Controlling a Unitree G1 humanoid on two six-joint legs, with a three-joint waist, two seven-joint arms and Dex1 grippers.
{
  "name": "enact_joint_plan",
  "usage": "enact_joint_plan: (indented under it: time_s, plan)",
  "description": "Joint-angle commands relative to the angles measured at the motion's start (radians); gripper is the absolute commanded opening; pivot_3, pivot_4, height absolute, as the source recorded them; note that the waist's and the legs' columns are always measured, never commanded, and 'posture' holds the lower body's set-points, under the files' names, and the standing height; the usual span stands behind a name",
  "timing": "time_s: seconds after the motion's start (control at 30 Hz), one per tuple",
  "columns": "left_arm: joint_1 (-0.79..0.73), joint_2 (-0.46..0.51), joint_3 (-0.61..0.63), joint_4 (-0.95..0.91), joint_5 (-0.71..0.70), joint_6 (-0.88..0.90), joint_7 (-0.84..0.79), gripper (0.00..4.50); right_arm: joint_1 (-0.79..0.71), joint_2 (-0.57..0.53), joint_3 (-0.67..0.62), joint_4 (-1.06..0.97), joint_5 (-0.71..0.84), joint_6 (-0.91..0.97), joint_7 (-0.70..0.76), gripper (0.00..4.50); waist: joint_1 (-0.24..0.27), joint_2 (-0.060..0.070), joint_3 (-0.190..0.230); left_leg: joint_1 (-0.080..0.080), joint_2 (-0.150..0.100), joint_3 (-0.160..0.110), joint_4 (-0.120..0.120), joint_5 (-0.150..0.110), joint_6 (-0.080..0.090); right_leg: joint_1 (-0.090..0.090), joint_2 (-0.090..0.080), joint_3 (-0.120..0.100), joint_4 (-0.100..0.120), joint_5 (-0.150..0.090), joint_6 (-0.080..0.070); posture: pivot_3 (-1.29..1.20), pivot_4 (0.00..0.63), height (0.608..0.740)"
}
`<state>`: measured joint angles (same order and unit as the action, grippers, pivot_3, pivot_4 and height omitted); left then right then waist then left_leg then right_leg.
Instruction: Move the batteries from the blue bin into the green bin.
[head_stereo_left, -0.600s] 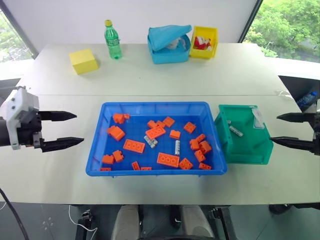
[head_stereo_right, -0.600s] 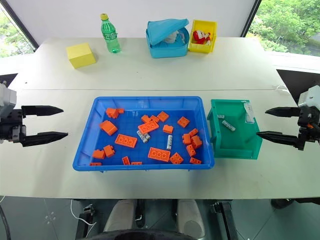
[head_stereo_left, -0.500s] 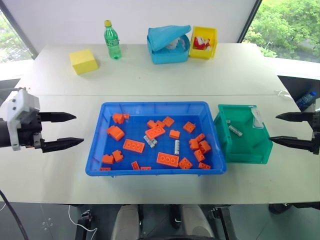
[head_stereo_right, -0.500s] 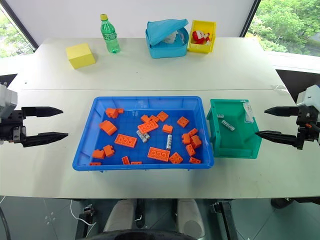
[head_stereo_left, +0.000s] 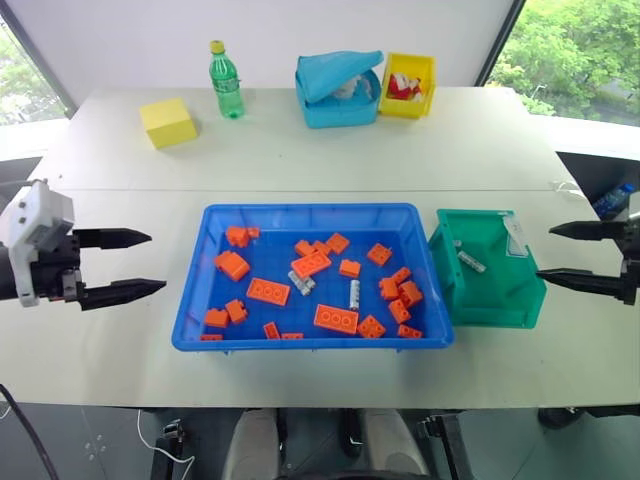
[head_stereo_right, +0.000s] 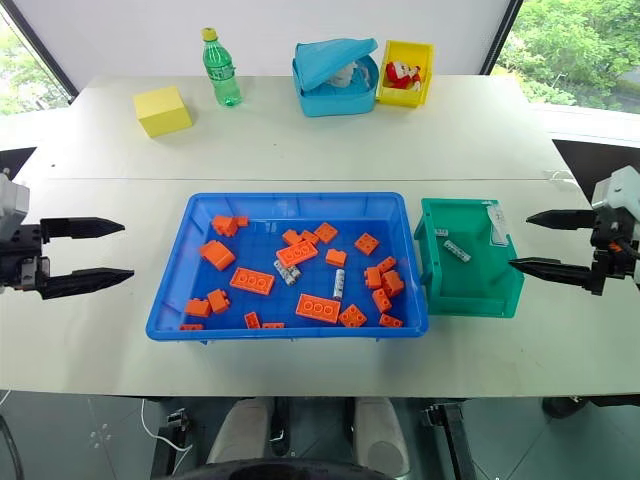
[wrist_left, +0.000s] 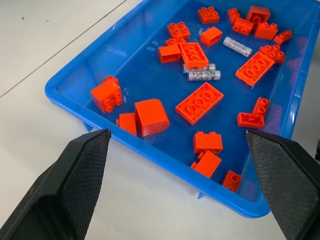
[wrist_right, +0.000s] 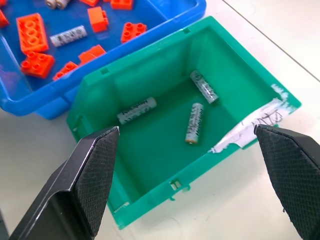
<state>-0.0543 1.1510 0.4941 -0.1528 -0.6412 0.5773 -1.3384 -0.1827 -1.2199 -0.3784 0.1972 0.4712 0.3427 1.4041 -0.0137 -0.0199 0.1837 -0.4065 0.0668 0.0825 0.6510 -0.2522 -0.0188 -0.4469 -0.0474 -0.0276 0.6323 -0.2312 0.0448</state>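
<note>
I see three smooth cylindrical batteries (wrist_left: 204, 75) among studded orange bricks (wrist_left: 199, 102) mid blue bin (head_stereo_left: 312, 345); three lie in the green bin (wrist_right: 150, 200) beside it. My left gripper (head_stereo_left: 128, 265) and right gripper (head_stereo_right: 545, 243) stand spread, empty, near the table's (head_stereo_left: 300, 160) side edges.

1. Orange toy bricks (head_stereo_left: 336, 319): many, assorted sizes, scattered loose.
2. Green plastic bottle (head_stereo_left: 224, 80): upright, yellow cap, far side of the white table (head_stereo_left: 300, 150).
3. Yellow block (head_stereo_left: 167, 122): near the bottle, on its left, apart from it.
4. Light-blue box (head_stereo_left: 338, 92): lid tilted open, pale contents unclear.
5. Yellow bin (head_stereo_left: 408, 85): just beside the light-blue box on its right; holds red-and-white items, unidentified.
</note>
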Motion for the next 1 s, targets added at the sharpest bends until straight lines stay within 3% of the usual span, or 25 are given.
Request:
enact_joint_plan:
  time_s: [0.03,0.2,0.33,0.47,0.57,0.77,1.0]
  plan:
    - [-0.028,-0.01,0.014,-0.016,-0.011,-0.026,0.005,4.5,-0.07,-0.005,0.019,0.029,-0.017,-0.036,0.006,4.44,-0.001,0.0,0.0,0.0,0.0,0.0,0.0,0.0,0.0,0.0,0.0,0.0,0.0,0.0,0.0,0.0,0.15,0.736]
    - [-0.076,-0.049,-0.017,-0.037,-0.054,0.005,0.035,4.5,-0.278,0.021,0.155,0.029,-0.022,-0.014,0.041,4.44,-0.005,0.001,0.0,0.001,0.0,0.0,0.001,0.0,0.0,0.0,0.0,0.001,0.002,0.0,-0.001,0.0,0.15,0.736]
    - [-0.085,-0.074,-0.069,-0.084,-0.058,0.006,0.042,4.5,-0.489,0.109,0.305,0.023,-0.061,-0.01,0.079,4.44,-0.007,0.001,0.0,0.001,0.0,0.0,0.001,0.0,0.0,0.0,0.001,0.001,0.003,0.001,0.0,0.0,0.15,0.736]
    - [-0.081,-0.079,-0.111,-0.139,-0.065,0.01,0.032,4.5,-0.683,0.265,0.457,0.049,-0.112,-0.019,0.127,4.44,-0.007,0.001,0.001,0.0,0.0,0.0,0.001,0.0,0.0,-0.001,0.002,0.001,0.003,0.002,0.002,0.0,0.15,0.736]
    - [-0.064,-0.077,-0.147,-0.173,-0.042,-0.013,0.014,4.5,-0.822,0.448,0.604,0.126,-0.199,-0.09,0.163,4.44,-0.007,0.001,0.001,0.001,0.001,0.0,0.001,0.0,0.0,-0.001,0.002,0.001,0.005,0.003,0.003,0.0,0.15,0.736]
    - [-0.047,-0.078,-0.157,-0.226,-0.058,0.005,0.033,4.5,-0.952,0.692,0.771,0.38,-0.352,-0.288,0.205,4.44,0.004,0.001,0.001,-0.004,0.0,0.0,0.005,0.001,-0.001,-0.009,0.002,0.002,0.017,0.002,0.002,0.0,0.15,0.736]
    - [0.025,-0.093,-0.09,-0.305,-0.085,0.045,0.088,4.5,-1.015,0.852,0.879,0.621,-0.449,-0.512,0.21,4.44,-0.003,0.001,0.001,-0.006,0.0,0.0,0.011,0.001,-0.001,-0.008,0.001,0.002,0.017,0.003,0.003,0.0,0.15,0.736]
